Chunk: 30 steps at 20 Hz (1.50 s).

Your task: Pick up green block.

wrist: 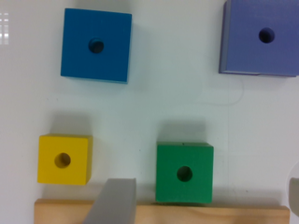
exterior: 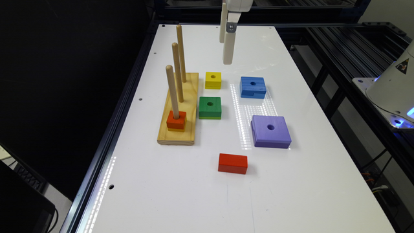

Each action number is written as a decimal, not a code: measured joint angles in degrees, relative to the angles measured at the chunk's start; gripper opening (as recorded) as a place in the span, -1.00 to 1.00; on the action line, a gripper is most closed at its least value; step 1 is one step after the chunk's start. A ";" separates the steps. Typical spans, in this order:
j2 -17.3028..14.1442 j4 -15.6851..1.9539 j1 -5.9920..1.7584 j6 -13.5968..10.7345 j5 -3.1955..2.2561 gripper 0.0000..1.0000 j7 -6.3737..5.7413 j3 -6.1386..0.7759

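While the gripper [exterior: 226,48] is hanging high above the far half of the white table [exterior: 310,181], well clear of every block, I am seeing its fingers [wrist: 112,203] standing wide apart in the wrist view, gripping nothing. The green block [exterior: 210,107] is lying flat on the table, just beside the wooden peg base [exterior: 179,111], on that base's right in the exterior view. The yellow block [exterior: 213,80] is sitting just beyond it, farther from the camera. To the exterior view's right I am watching the blue block [exterior: 253,87] and the larger purple block [exterior: 270,131] lying apart from it. A red block [exterior: 233,163] is lying nearer. An orange block [exterior: 176,120] is sitting threaded on the nearest peg
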State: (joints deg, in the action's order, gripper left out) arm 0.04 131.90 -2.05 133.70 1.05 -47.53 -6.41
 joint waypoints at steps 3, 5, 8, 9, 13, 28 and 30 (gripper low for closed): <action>-0.72 -0.01 0.00 0.16 0.00 1.00 0.00 0.00; -1.23 -0.01 0.00 0.57 0.00 1.00 0.00 0.00; -1.64 -0.01 0.00 0.94 0.00 1.00 0.00 0.00; -1.66 -0.02 0.00 0.95 0.00 1.00 0.00 0.00; -1.66 -0.02 0.00 0.95 0.00 1.00 0.00 0.00; -7.57 -0.02 0.00 6.52 -0.01 1.00 0.00 0.01; -7.64 -0.02 0.00 6.61 -0.01 1.00 0.00 0.01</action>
State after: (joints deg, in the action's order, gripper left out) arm -7.60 131.88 -2.06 140.31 1.05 -47.54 -6.40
